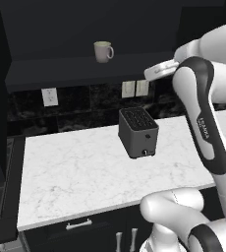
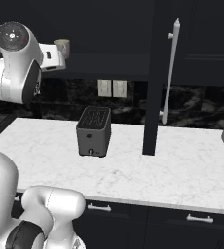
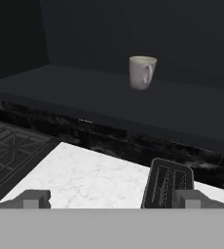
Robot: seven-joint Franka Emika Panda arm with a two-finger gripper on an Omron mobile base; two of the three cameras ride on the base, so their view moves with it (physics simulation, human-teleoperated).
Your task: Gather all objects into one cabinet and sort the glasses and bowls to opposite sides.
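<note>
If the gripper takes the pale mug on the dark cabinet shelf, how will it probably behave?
The pale mug looks rigid, so it should not deform. It stands upright on a flat base, so it probably will not roll. Its handle sticks out sideways, so a push there may turn it.

White marble desk [image 1: 75,172] carrying a dark grey two-slot toaster [image 1: 137,132], standing upright; wall outlets [image 1: 134,89] on the black backsplash behind; black drawers with silver pulls [image 2: 200,218] below.
</note>
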